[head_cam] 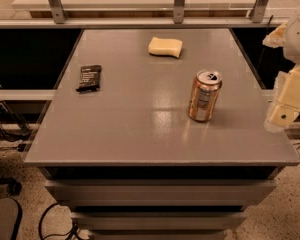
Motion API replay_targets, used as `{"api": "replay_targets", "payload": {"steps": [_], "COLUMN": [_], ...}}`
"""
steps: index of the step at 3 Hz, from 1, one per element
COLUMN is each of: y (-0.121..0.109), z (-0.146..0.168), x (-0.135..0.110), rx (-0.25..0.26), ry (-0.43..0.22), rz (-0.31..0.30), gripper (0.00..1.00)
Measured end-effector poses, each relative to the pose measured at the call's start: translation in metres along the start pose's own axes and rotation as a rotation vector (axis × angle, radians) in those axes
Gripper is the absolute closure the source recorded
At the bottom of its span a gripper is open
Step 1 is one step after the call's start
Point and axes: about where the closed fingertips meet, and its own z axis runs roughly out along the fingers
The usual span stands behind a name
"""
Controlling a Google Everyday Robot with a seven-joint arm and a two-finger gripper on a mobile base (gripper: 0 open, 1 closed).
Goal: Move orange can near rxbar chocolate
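The orange can (204, 95) stands upright on the right half of the grey table (140, 129), its silver pull-tab top facing up. The rxbar chocolate (89, 78) lies flat near the table's left edge, a black wrapper with white text, far left of the can. My gripper (285, 106) is a cream-coloured block at the right edge of the view, beside the table's right side and to the right of the can, apart from it.
A yellow sponge (165, 46) lies at the back middle of the table. A rail with metal posts (178, 4) runs behind the table. Drawers (160, 191) sit below the front edge. Cables and a chair base lie on the floor at left.
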Motion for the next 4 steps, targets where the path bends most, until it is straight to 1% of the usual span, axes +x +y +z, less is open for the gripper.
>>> {"api": "replay_targets", "payload": {"steps": [1,2,3,4], "y": [0.000,0.000,-0.004,-0.010], "z": [0.000,0.008,0.026,0.047], "x": [0.000,0.003,0.001,-0.005], "rx": [0.000,-0.014,-0.040,-0.051], "ry": [0.000,-0.045,-0.111,-0.171], "rz": [0.000,0.048,0.083,0.094], "gripper": [0.00,0.00,0.00,0.00]}}
